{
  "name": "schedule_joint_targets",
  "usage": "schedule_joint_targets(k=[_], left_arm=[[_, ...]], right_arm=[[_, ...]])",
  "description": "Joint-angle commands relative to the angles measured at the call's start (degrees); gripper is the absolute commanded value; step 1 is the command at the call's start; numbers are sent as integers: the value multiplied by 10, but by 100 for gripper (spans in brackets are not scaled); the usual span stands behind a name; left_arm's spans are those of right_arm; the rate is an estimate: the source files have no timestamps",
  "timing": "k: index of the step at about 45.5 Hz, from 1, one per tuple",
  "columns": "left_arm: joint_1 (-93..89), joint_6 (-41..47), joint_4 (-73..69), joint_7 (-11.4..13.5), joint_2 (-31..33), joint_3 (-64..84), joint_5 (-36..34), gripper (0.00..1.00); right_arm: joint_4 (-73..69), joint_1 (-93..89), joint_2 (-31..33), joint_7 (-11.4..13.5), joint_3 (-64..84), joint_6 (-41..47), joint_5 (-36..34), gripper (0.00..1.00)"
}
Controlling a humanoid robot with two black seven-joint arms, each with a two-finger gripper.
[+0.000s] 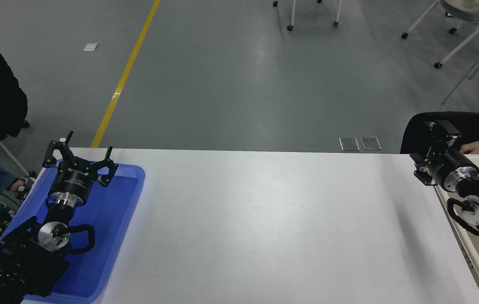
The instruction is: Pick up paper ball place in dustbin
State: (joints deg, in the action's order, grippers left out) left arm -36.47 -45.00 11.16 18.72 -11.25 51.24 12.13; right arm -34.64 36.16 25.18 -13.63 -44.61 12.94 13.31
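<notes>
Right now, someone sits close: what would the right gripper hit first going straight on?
Probably the seated person's dark clothing, just beyond the right gripper; depth is unclear.

Smooth matt white table (264,219), glossy blue plastic tray (117,228), smooth cream plastic dustbin (471,253)
</notes>
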Motion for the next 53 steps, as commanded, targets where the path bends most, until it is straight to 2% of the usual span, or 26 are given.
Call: schedule_joint_targets(k=[1,9,26,53], left_arm=[[0,0,0,0,0,0,0,100],[0,0,0,0,0,0,0,100],[0,0,0,0,0,0,0,100],[0,0,0,0,0,0,0,100]], right_arm=[[-45,-22,-49,0,-47,67,-101,100],[-31,-48,-80,-2,-49,137,-131,100],[58,-79,-80,-2,-50,248,-137,100],[83,-86,-72,-2,-49,267,-144,100]])
